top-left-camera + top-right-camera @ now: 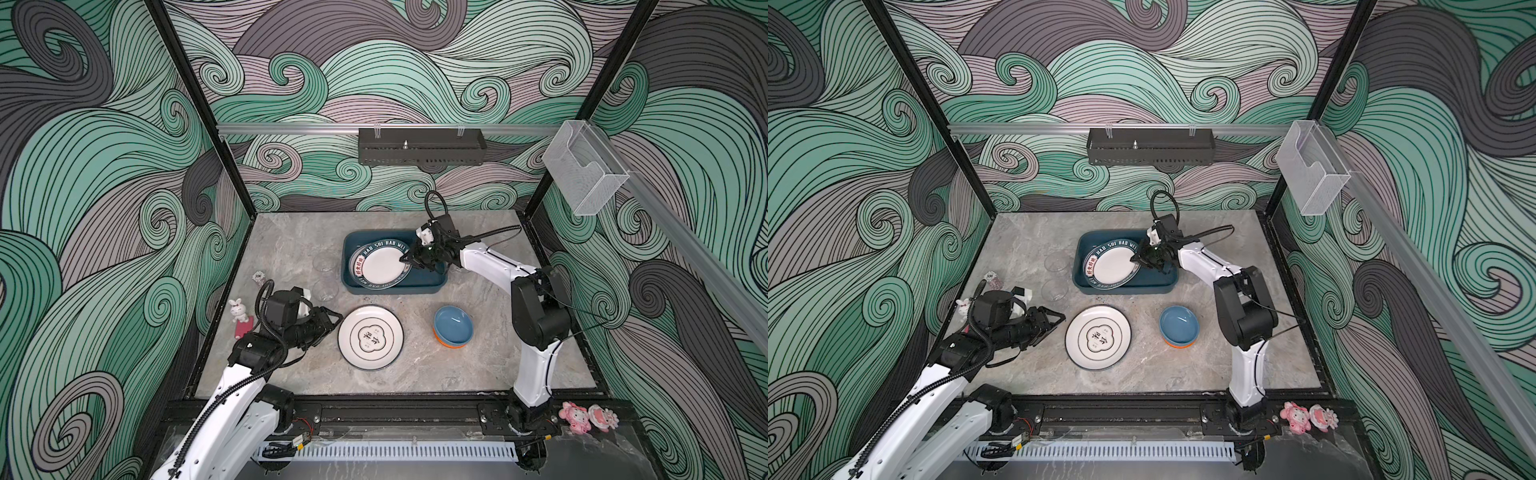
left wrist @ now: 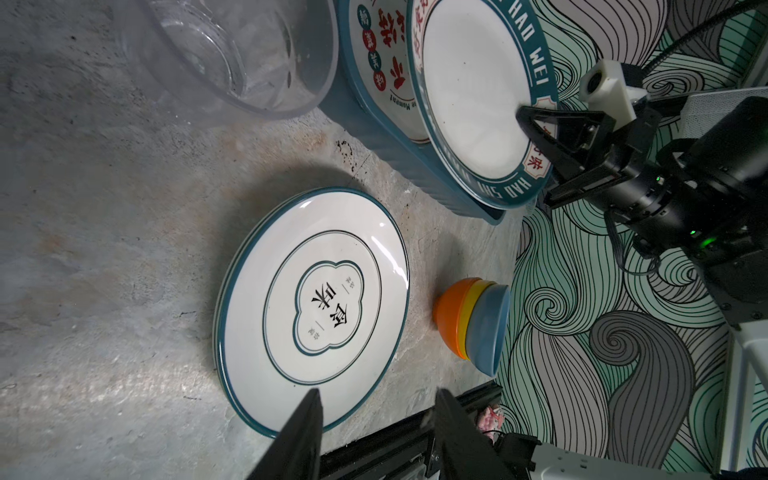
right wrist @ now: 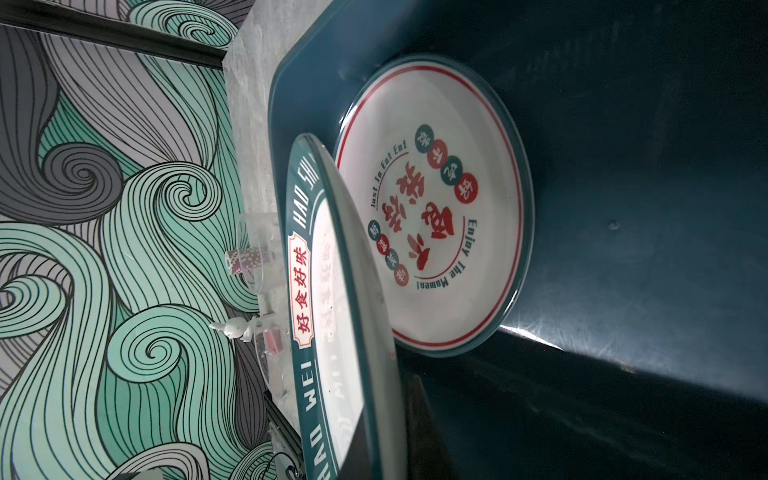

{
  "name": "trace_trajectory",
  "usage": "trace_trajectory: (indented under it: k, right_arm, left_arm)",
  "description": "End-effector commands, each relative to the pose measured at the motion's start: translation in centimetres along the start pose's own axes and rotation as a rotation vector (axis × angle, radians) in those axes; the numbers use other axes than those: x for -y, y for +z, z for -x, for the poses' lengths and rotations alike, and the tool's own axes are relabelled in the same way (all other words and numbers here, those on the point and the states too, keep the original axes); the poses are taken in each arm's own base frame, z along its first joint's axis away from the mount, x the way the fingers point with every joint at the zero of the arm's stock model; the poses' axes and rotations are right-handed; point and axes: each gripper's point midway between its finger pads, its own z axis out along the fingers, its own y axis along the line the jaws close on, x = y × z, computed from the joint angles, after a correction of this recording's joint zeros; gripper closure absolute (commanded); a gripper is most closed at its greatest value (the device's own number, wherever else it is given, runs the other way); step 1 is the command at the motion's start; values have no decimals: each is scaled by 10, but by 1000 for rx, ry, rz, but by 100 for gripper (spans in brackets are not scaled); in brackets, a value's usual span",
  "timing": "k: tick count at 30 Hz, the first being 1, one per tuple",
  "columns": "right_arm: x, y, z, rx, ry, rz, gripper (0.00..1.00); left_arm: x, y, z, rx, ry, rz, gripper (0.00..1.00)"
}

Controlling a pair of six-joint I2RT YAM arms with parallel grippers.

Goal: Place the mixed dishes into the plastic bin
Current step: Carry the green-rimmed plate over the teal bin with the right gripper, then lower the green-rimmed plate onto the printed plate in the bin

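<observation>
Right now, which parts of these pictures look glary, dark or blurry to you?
In the left wrist view, white glare streaks the tabletop plate, and the near tumbler is soft. In the right wrist view, the bin is dim, with one bright streak; the held plate blurs close up.

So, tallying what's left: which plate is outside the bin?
The clover-emblem plate, on the table; the red-lettered plate lies in the bin, the HAO WEI plate is held over it.

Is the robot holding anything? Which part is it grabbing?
The right gripper pinches the HAO SHI plate by its rim. The left gripper is open and holds nothing.
</observation>
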Motion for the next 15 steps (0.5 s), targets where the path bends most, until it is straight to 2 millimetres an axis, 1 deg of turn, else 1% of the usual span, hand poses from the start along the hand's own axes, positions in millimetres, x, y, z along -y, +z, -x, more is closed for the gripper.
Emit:
trace_trajectory:
  k: [1,3,9,15]
  right_arm:
    - [-7,3,18,37,-15,10,98]
    - [-4,10,21,35,-5,2,98]
    - [0,23,30,40,5,-9,98]
    - [3,34,33,33,7,-19,97]
  left_arm:
    - [-8,-1,0,14,-20,24,53]
    - [-10,0,0,13,-23,27,53]
    - [-13,2,-1,8,-30,34,53]
    - [-16,6,-2,1,-40,40,53]
